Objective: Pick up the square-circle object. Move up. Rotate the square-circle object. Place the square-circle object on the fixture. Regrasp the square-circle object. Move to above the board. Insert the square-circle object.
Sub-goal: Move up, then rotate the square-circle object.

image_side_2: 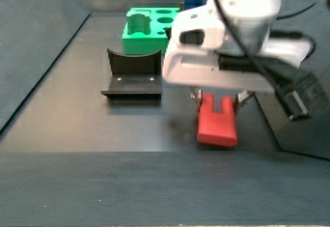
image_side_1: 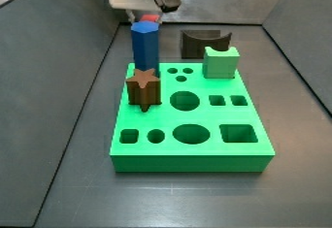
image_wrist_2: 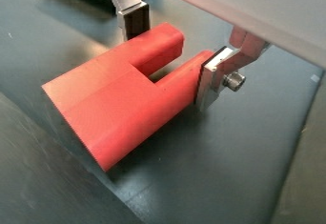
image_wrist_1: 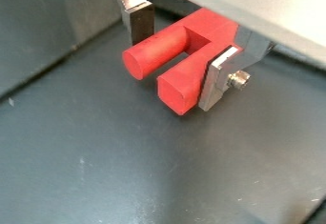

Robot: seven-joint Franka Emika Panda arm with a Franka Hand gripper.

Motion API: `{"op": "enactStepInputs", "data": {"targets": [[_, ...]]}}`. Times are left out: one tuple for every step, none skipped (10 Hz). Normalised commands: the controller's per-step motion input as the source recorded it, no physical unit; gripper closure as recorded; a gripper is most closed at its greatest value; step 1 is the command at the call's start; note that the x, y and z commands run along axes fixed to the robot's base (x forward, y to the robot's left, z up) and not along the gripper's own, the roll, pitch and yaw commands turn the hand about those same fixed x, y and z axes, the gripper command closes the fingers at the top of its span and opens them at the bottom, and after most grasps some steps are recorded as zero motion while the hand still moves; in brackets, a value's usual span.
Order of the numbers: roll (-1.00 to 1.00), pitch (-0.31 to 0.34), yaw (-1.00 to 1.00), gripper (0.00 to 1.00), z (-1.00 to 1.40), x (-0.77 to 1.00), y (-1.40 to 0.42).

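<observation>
I am seeing the end effector gripping the square-circle object, its silver fingers closed onto the red piece's forked end in both wrist views. The piece is hanging low over the dark counter, right of the fixture. The board is sitting well apart, carrying the blue prism and brown star peg.
</observation>
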Motion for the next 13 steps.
{"op": "enactStepInputs", "data": {"targets": [[0.0,0.053,-0.01,1.0,0.54,-0.01,0.0],[0.01,0.061,-0.01,1.0,0.39,-0.01,0.01],[0.02,0.061,-0.02,1.0,0.24,-0.02,0.0],[0.0,0.0,0.0,1.0,0.83,0.21,-0.86],[0.0,0.014,0.01,1.0,0.77,0.19,-0.82],[0.02,0.029,0.02,1.0,0.7,0.13,-0.7],[0.05,0.034,0.02,1.0,0.52,0.04,-0.42],[0.07,0.034,0.02,1.0,0.38,0.01,-0.21],[0.08,0.054,0.02,1.0,0.17,0.0,-0.05],[0.0,0.0,-1.0,1.0,0.0,0.0,0.0],[0.0,-0.001,-1.0,1.0,-0.06,0.02,0.02],[0.0,-0.002,-1.0,1.0,-0.05,0.02,0.03],[0.0,-0.002,-1.0,1.0,-0.04,0.02,0.02]]}}
